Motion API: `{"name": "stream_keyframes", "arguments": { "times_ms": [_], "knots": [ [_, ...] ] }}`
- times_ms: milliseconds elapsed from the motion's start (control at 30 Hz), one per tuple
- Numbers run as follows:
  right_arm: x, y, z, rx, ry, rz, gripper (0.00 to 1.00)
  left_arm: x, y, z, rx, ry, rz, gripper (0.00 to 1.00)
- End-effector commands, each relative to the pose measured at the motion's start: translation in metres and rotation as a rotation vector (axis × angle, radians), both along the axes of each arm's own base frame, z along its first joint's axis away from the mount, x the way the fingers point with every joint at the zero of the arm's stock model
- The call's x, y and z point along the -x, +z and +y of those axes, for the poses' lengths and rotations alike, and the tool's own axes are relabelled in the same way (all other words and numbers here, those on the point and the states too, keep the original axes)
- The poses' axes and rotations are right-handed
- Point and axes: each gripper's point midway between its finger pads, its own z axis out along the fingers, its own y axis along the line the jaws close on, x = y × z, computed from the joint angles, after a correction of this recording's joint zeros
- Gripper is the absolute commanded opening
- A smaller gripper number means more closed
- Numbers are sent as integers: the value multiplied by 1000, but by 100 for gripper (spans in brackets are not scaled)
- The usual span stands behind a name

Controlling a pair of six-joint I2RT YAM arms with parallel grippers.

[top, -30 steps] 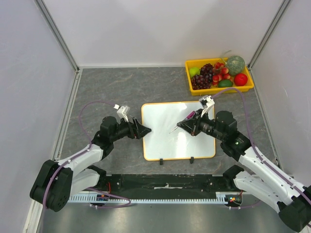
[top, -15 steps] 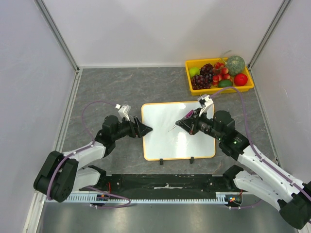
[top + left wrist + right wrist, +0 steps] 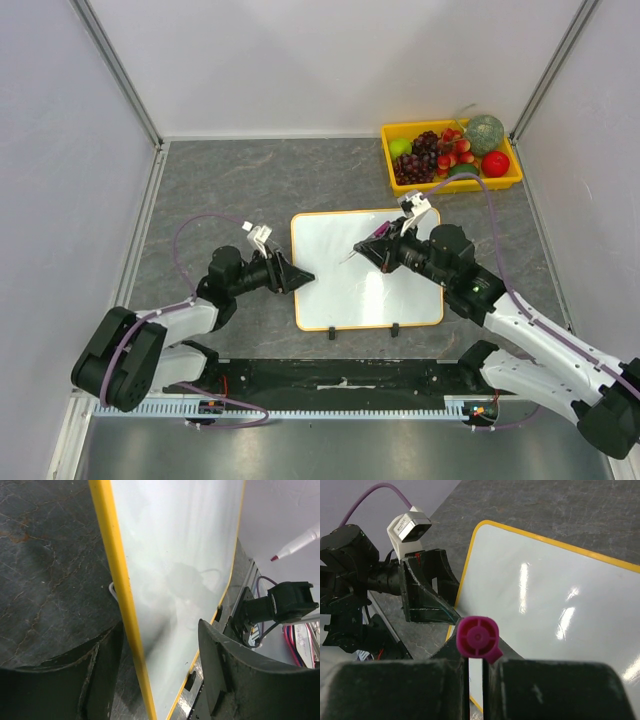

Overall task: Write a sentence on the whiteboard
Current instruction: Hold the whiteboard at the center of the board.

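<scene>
- Whiteboard [image 3: 350,290] lies in middle of table [image 3: 230,180], orange frame, just ahead of both arms
- L tool [image 3: 300,273] at board's left edge, jaws apart w/ the frame between them, gap showing on one side
- R tool [image 3: 385,250] clamped on magenta marker [image 3: 477,637] over board's far part; tip aims toward centre, can't tell if touching
- Yellow tray [image 3: 387,152] of fruit [image 3: 440,152] at far right corner, apart from board

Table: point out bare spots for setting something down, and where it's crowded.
Bare: table between the whiteboard and back wall, left of the yellow tray. Crowded: left gripper astride the whiteboard's left edge, right gripper holding a marker over it.
</scene>
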Motion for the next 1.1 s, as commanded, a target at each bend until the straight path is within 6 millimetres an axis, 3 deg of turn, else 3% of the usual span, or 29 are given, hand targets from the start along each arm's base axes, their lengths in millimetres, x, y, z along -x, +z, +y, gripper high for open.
{"name": "stream_keyframes", "arguments": {
  "times_ms": [0,267,467,800,1067],
  "knots": [
    [-14,37,7,-36,-29,-119,0,6,21,-1,57,-26,-81,64],
    [-23,36,18,9,-47,-160,0,14,20,2,57,-28,-81,47],
    [-26,43,20,3,-64,-187,0,20,8,1,47,-53,-27,35],
    [-29,56,29,-37,-60,-241,0,25,-4,5,9,-49,-2,2],
    [-43,56,30,-17,-140,-293,0,18,-13,12,-37,9,7,2]
  ]
}}
